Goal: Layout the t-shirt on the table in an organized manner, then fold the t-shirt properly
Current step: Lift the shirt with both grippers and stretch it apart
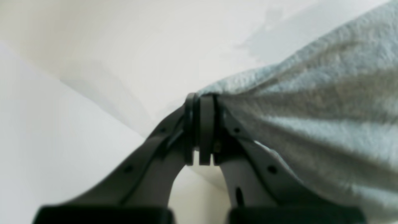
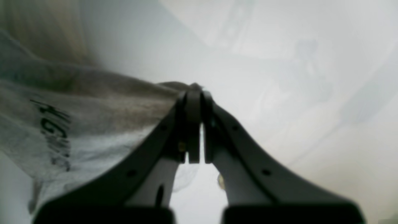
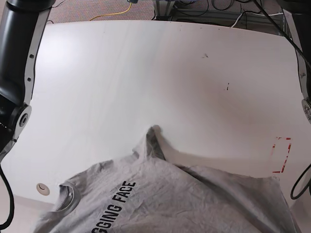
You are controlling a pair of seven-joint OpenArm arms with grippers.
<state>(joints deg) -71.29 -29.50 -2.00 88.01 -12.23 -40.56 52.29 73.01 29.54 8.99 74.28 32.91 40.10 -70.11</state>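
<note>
Layout step: left claw (image 1: 200, 99) & right claw (image 2: 194, 90) each pinch shirt (image 3: 194, 204) fabric, lifted. Next, prob. spread it flat on table (image 3: 146, 73).

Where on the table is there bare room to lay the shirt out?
The table is bare from the far edge down to the t-shirt, and between shirt and red mark. The near edge is crowded: shirt bunched there, a hole beside its collar.

A robotics lab — white table (image 3: 146, 73), robot arms (image 3: 19, 58), loose floor cables (image 3: 214, 9).
</note>
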